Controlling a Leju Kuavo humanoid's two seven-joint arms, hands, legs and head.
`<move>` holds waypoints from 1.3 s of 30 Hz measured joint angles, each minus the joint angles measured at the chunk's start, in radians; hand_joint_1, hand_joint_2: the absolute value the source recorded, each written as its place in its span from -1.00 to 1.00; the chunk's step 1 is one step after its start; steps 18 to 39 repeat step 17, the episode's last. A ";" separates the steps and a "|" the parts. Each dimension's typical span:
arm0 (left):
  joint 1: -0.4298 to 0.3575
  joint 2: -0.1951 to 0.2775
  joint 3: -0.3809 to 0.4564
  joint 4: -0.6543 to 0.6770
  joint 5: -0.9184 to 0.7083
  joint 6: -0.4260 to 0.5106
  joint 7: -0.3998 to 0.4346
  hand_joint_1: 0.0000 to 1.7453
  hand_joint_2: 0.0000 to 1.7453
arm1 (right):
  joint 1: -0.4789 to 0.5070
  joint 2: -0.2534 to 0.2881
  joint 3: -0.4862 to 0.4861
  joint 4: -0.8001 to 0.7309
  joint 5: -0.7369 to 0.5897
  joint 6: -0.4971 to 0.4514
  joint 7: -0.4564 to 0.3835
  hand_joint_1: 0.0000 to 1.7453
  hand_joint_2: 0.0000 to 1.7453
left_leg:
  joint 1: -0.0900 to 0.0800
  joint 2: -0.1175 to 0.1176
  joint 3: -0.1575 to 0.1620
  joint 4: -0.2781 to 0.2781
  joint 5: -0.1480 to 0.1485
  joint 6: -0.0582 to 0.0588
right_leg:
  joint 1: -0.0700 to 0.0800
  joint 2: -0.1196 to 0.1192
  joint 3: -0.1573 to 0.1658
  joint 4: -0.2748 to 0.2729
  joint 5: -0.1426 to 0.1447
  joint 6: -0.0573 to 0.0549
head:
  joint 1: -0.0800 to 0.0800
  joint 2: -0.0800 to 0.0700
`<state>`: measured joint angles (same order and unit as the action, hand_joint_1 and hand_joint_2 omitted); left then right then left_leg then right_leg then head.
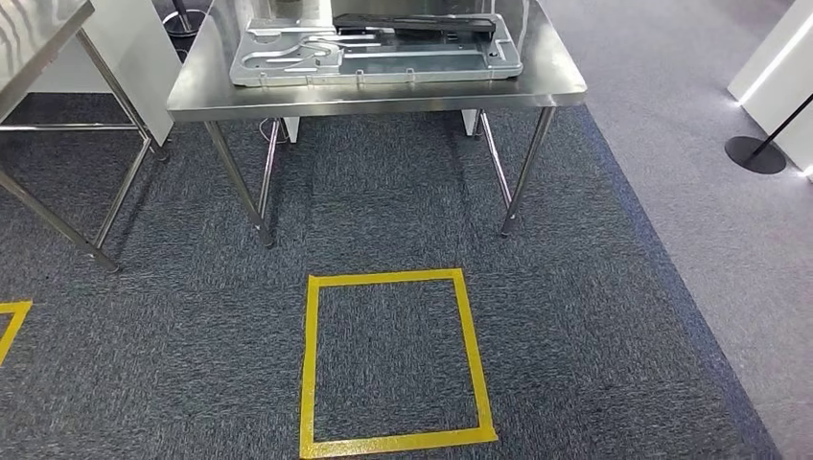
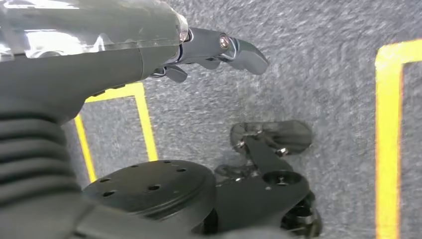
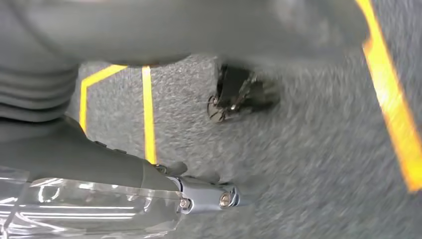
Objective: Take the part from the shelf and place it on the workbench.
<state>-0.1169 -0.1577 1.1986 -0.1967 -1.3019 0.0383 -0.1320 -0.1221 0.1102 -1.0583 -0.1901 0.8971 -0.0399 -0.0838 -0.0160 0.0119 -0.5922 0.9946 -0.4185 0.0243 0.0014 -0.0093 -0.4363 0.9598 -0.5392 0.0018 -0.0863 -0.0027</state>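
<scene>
A silver stamped metal plate (image 1: 374, 53) lies flat on the steel workbench (image 1: 383, 98) ahead of me. A long black part (image 1: 414, 25) rests across the plate's far side. My left hand (image 2: 214, 47) hangs over the grey carpet in the left wrist view, fingers extended and holding nothing. In the blurred right wrist view my right hand (image 3: 201, 196) also hangs above the carpet, with nothing in it.
A yellow tape square (image 1: 309, 364) marks the carpet in front of the workbench. A second steel table (image 1: 38, 38) stands at the left, with more yellow tape (image 1: 11, 321) near it. A black stand base (image 1: 754, 153) sits at the right.
</scene>
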 joint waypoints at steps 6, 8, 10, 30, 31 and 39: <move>-0.003 0.006 -0.013 0.000 -0.016 0.001 0.036 -1.00 1.00 | -0.017 -0.017 0.076 0.016 0.084 0.065 -0.047 -1.00 1.00 | 0.012 -0.006 -0.100 0.244 -0.139 -0.033 | -0.006 -0.012 -0.026 0.002 0.022 -0.026 | 0.000 0.000; 0.006 0.008 -0.035 0.000 -0.007 -0.003 0.040 -1.00 1.00 | -0.023 -0.022 0.112 0.017 0.097 0.054 -0.054 -1.00 1.00 | 0.017 -0.006 -0.107 0.296 -0.147 -0.038 | -0.006 -0.012 -0.037 0.009 0.025 -0.025 | 0.000 0.000; 0.020 0.012 -0.067 0.000 0.021 -0.006 0.044 -1.00 1.00 | -0.024 -0.024 0.149 0.012 0.088 0.044 -0.054 -1.00 1.00 | 0.021 -0.005 -0.041 0.197 -0.094 -0.038 | -0.007 -0.012 -0.039 0.015 0.025 -0.021 | 0.000 0.000; 0.059 0.024 -0.181 0.000 0.161 -0.009 0.054 -1.00 1.00 | -0.024 -0.025 0.259 -0.019 -0.017 0.042 -0.041 -1.00 1.00 | 0.018 -0.006 0.056 0.004 -0.056 -0.003 | -0.004 -0.011 -0.050 0.024 0.025 0.012 | 0.000 0.000; 0.059 0.024 -0.181 0.000 0.161 -0.009 0.054 -1.00 1.00 | -0.024 -0.025 0.259 -0.019 -0.017 0.042 -0.041 -1.00 1.00 | 0.018 -0.006 0.056 0.004 -0.056 -0.003 | -0.004 -0.011 -0.050 0.024 0.025 0.012 | 0.000 0.000; 0.059 0.024 -0.181 0.000 0.161 -0.009 0.054 -1.00 1.00 | -0.024 -0.025 0.259 -0.019 -0.017 0.042 -0.041 -1.00 1.00 | 0.018 -0.006 0.056 0.004 -0.056 -0.003 | -0.004 -0.011 -0.050 0.024 0.025 0.012 | 0.000 0.000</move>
